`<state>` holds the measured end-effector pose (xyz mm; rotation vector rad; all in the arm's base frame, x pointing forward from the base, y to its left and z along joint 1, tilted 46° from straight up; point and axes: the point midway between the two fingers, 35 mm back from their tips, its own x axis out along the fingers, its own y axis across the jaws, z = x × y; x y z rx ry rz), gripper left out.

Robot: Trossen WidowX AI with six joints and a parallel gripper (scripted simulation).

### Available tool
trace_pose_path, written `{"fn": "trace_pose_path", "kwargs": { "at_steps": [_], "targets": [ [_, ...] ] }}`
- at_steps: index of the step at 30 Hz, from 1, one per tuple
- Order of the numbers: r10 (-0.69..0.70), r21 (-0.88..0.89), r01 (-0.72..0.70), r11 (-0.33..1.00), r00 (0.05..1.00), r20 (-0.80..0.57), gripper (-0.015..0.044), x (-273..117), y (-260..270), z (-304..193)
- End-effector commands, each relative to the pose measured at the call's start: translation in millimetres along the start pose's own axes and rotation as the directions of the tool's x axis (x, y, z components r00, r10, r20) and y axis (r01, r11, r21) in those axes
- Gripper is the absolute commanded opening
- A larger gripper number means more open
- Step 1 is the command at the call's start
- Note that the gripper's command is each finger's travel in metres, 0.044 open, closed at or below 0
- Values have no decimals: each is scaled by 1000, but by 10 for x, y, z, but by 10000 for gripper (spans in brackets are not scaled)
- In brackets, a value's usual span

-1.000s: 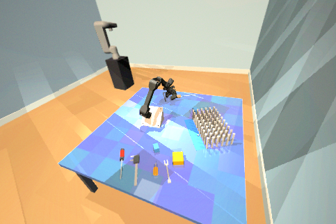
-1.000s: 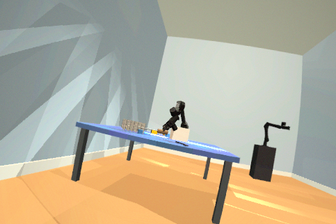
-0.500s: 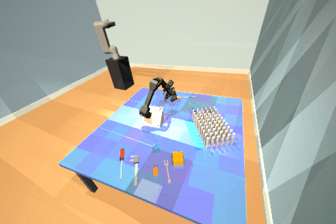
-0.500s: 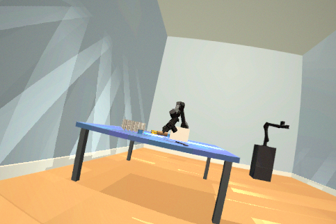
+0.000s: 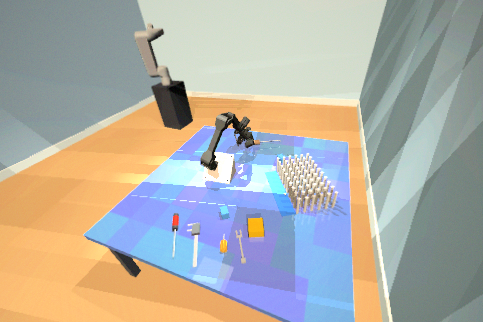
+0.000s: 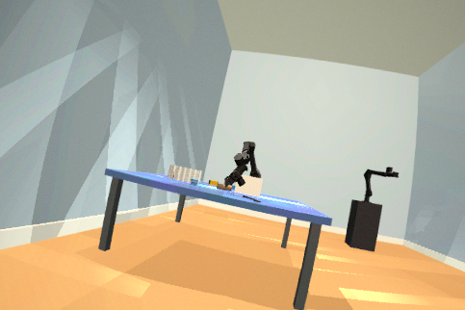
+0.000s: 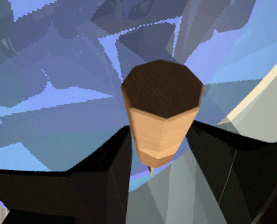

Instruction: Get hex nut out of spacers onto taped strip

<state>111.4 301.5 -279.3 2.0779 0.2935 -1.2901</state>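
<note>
Gripper (image 5: 252, 143) (image 6: 234, 183) (image 7: 157, 128) has a wooden-handled tool (image 5: 257, 142) (image 6: 223, 187) (image 7: 164, 131)

Fingers are partway open, clamped on the handle; metal spacers (image 5: 308, 182) (image 6: 185, 173) stand well apart from the gripper.

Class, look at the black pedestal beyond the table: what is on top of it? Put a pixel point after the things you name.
A second arm (image 5: 146, 54) (image 6: 368, 180) stands on the black pedestal (image 5: 173, 106) (image 6: 364, 226). The pedestal's top under its foot is covered, so cannot be seen.

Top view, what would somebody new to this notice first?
Probably the dense block of pale standing spacers toward the right side of the blue table. Next, the dark arm arching over from its pale base, its gripper shut on a wooden-handled tool.
</note>
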Motion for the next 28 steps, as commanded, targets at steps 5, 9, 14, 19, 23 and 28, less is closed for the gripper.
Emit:
{"fn": "trace_pose_path", "kwargs": {
  "at_steps": [5, 9, 14, 19, 23, 28],
  "targets": [
    [4, -4, -4, 1000, 1000, -4, 0, 58, 48, 54],
    [4, -4, -4, 1000, 1000, -4, 0, 84, 68, 81],
    [1, 0, -1, 1000, 1000, 0, 79, 73, 53, 73],
    [1, 0, -1, 1000, 1000, 0, 210, 73, 53, 73],
    [1, 0, -1, 1000, 1000, 0, 315, 73, 53, 73],
    [1, 0, -1, 1000, 1000, 0, 440, 73, 53, 73]
  ]
}}
